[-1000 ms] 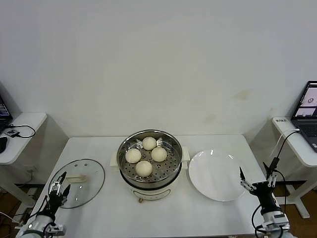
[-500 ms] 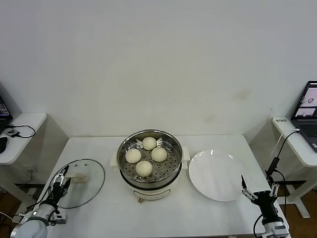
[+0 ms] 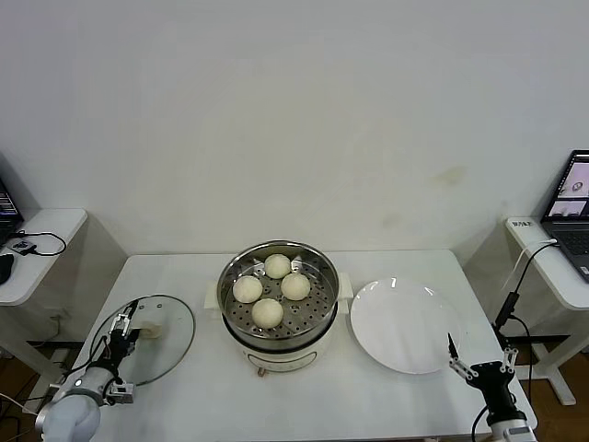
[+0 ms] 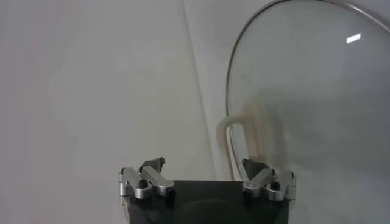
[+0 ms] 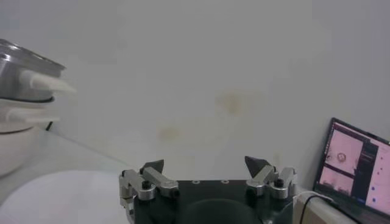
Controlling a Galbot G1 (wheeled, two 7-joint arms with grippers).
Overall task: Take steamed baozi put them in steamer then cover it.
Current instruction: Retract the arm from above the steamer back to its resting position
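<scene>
Several cream-white baozi [image 3: 268, 312] lie on the perforated tray inside the steel steamer [image 3: 226, 296] at the table's middle. The cover [image 3: 170, 324], a clear glass lid with a cream handle [image 3: 149, 329], lies flat on the table to the steamer's left. My left gripper [image 3: 121, 330] hovers open over the lid's near-left part, just short of the handle; in the left wrist view the lid [image 4: 317, 103] and its handle [image 4: 230, 135] lie just ahead of the open left gripper [image 4: 204, 165]. My right gripper [image 3: 479, 366] stands open at the table's front right corner, holding nothing.
An empty white plate [image 3: 401, 325] rests right of the steamer. Side tables stand at both ends: one at the left with cables [image 3: 37, 241], one at the right with a laptop [image 3: 571, 203]. A wall rises behind the table.
My left gripper has moved forward over the lid toward its handle. My right gripper has drawn back from the plate's edge toward the front right corner.
</scene>
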